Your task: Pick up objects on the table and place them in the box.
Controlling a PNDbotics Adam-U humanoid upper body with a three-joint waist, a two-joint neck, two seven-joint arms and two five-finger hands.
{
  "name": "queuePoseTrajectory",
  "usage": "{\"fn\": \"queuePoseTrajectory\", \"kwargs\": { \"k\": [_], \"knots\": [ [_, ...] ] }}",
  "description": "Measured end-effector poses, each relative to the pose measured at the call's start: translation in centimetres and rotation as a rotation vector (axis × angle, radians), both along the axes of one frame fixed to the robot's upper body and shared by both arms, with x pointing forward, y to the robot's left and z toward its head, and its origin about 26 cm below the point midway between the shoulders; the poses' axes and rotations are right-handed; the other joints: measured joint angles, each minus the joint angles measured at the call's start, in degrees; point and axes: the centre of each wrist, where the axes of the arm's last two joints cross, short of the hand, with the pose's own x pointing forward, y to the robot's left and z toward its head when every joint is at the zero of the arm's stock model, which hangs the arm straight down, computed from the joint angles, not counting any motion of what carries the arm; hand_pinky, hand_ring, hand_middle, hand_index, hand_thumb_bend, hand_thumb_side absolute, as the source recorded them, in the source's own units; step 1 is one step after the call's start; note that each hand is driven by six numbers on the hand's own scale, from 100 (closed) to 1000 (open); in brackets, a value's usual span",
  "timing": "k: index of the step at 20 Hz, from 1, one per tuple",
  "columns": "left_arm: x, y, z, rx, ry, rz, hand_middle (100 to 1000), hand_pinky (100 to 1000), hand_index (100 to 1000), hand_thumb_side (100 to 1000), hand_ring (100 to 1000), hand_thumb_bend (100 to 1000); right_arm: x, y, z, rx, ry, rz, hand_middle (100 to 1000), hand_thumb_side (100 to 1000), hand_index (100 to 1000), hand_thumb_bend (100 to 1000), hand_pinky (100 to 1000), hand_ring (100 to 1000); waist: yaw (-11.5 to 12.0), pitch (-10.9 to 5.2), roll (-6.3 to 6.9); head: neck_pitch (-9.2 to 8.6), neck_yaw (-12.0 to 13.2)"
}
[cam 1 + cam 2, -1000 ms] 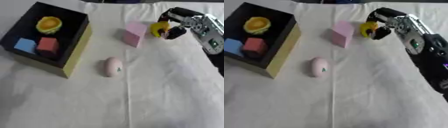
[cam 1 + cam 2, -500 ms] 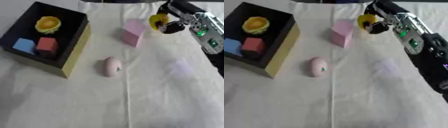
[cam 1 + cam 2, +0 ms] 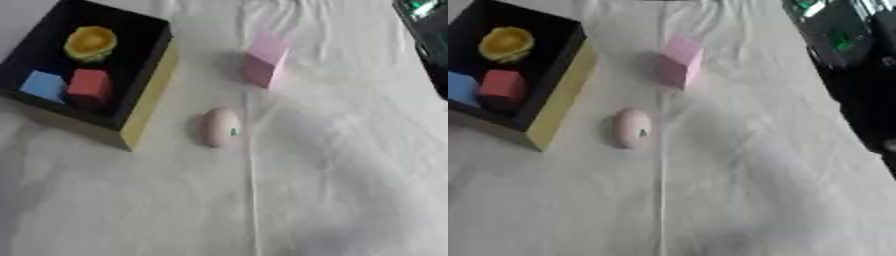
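Pink egg-shaped object point(image 3: 221, 127) lies mid-table on the white cloth point(image 3: 350, 190), just right of the black box point(image 3: 140, 115), long axis running near-to-far; pink block point(image 3: 264, 59) stands farther and slightly right. Box already holds a yellow piece point(image 3: 90, 42), blue cube point(image 3: 42, 85) and red cube point(image 3: 88, 86). Only the right arm point(image 3: 842, 45) shows, at the far right edge, so it looks nearer; neither hand is in view, so finger state can't be told.

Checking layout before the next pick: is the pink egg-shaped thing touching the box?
Apart. The left eye view shows a strip of white cloth between the pink egg-shaped thing and the box.
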Motion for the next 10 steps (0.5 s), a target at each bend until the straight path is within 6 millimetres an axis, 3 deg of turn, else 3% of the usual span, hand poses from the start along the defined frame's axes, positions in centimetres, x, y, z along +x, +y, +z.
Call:
{"fn": "queuePoseTrajectory", "kwargs": {
  "k": [4,10],
  "knots": [
    [0.2,-0.6,1.2,-0.009,-0.052,-0.055,656,723,803,452,698,431,0.4,4.0,0.8,-0.010,0.020,0.088,333,100,428,100,725,571,2.2,-0.57,0.01,0.57,-2.4],
    [0.4,-1.0,2.1,0.000,-0.102,-0.111,658,723,804,439,699,443,3.1,9.2,-1.0,-0.055,0.093,0.133,329,100,425,100,723,564,5.1,-0.57,0.01,0.57,-5.0]
  ]
}}
